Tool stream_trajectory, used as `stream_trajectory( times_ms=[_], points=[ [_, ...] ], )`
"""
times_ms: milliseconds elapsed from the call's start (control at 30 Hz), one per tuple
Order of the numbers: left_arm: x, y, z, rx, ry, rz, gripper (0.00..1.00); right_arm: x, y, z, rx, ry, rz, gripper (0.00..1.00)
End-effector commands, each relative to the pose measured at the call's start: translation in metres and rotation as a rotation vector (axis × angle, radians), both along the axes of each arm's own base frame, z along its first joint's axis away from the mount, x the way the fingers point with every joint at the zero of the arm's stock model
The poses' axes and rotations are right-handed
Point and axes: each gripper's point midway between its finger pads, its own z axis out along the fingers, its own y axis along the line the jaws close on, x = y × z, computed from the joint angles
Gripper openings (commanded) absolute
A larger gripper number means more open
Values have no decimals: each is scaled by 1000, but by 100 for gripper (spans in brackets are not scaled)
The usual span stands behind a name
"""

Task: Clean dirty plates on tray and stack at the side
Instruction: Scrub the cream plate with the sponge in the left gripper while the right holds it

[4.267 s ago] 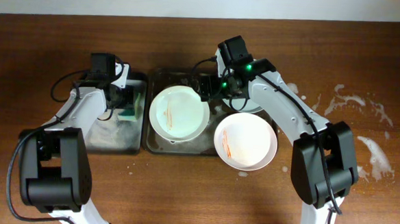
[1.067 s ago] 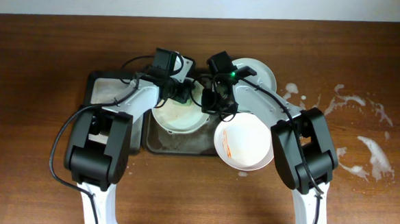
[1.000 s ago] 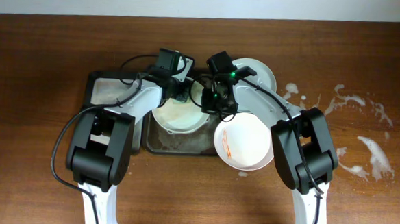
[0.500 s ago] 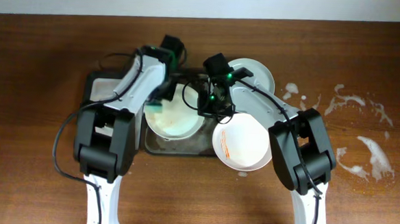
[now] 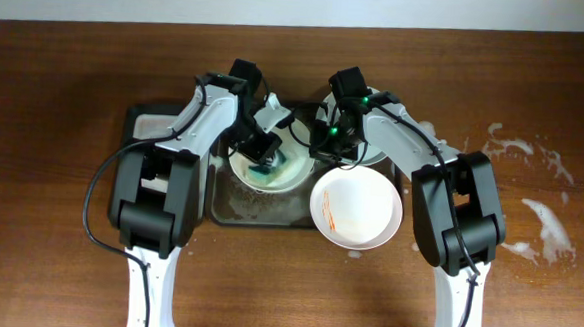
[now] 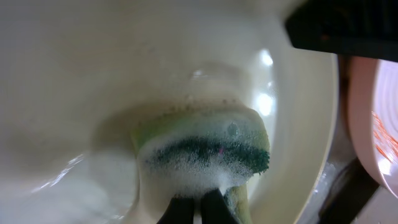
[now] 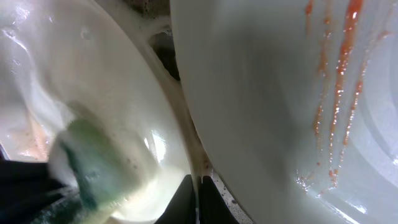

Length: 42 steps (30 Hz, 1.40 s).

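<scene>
— What's laid out, and where?
— On the brown table [image 5: 74, 122], the dark tray [image 5: 259, 212] holds a soapy plate [image 5: 283, 175]. A red-smeared plate [image 5: 360, 202] sits at the tray's right edge.
— And the grippers?
— The left gripper [image 6: 198, 208] is clamped on a foamy green sponge [image 6: 205, 149] pressed into the soapy plate. The right gripper [image 7: 197, 199] pinches that plate's rim.

I see a foamy green sponge [image 6: 205, 149] at the left gripper's [image 6: 194, 204] tips — a smaller dark tray [image 5: 134, 125] left of it, soap splashes [image 5: 518, 150] well right of the right gripper [image 7: 194, 193].
</scene>
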Motion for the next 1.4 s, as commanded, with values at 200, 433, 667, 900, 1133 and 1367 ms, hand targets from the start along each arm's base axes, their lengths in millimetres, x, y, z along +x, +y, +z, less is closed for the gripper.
stream_trajectory(
  times_ms=[200, 433, 667, 900, 1133, 1367],
  points=[
    [-2, 30, -41, 170, 10, -40, 0, -7, 9, -1, 31, 21, 26, 4],
    [51, 118, -39, 677, -199, 642, 0, -7, 9, -1, 31, 21, 25, 4],
    [-6, 27, -41, 168, 37, -10, 0, -7, 9, -1, 31, 21, 25, 4],
    [6, 7, -36, 44, -34, -82, 0, -7, 9, -2, 27, 21, 25, 4],
    [77, 55, -42, 326, -209, 484, 0, -9, 6, -3, 9, 27, 21, 4],
    [16, 80, -47, 499, 4, 455, 0, -9, 6, -4, 9, 28, 21, 4]
  ],
)
